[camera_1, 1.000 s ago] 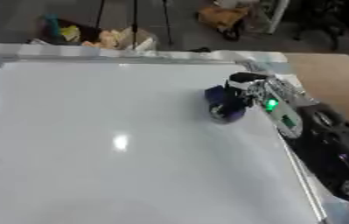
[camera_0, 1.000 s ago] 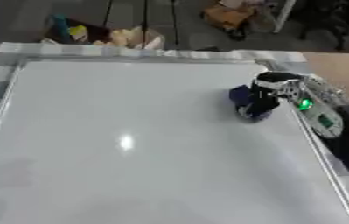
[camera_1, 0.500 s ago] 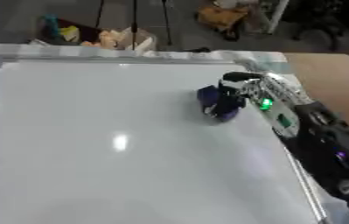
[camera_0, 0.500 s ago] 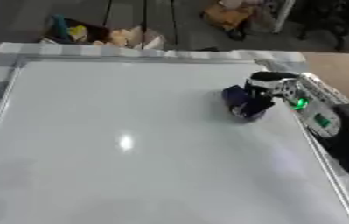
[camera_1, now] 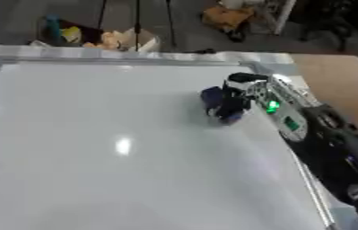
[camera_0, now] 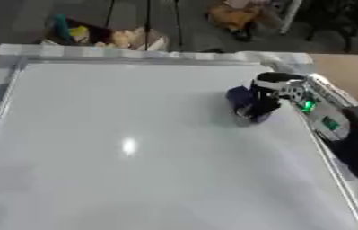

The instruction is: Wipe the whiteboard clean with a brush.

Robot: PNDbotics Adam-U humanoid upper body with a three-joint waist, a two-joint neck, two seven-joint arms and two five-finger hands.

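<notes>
Down on the large white rectangular whiteboard with the silver frame (camera_0: 119, 134), lying flat and filling most of both views, surface blank white with only a bright glare spot left of centre. Over in the upper right part of the board, the robot's black-and-silver right hand (camera_0: 269, 92), fingers curled round a small dark blue brush (camera_0: 244, 105) and pressing it onto the board. Brush sitting just inside the right frame edge, touching the white surface, a faint shadow beneath it. Black right forearm with a green light (camera_1: 291, 114) running in from the lower right corner, lying along and over the right rim of the board. Left hand nowhere in either view. Beyond the far edge of the board, a grey floor with a cluttered open box of yellow and tan items (camera_0: 95, 36) at upper left, thin black stand legs (camera_0: 146, 18) next to it, and an orange-brown cardboard heap (camera_1: 229, 15) further right. Brown wooden tabletop (camera_0: 347, 72) showing past the board's right corner.
</notes>
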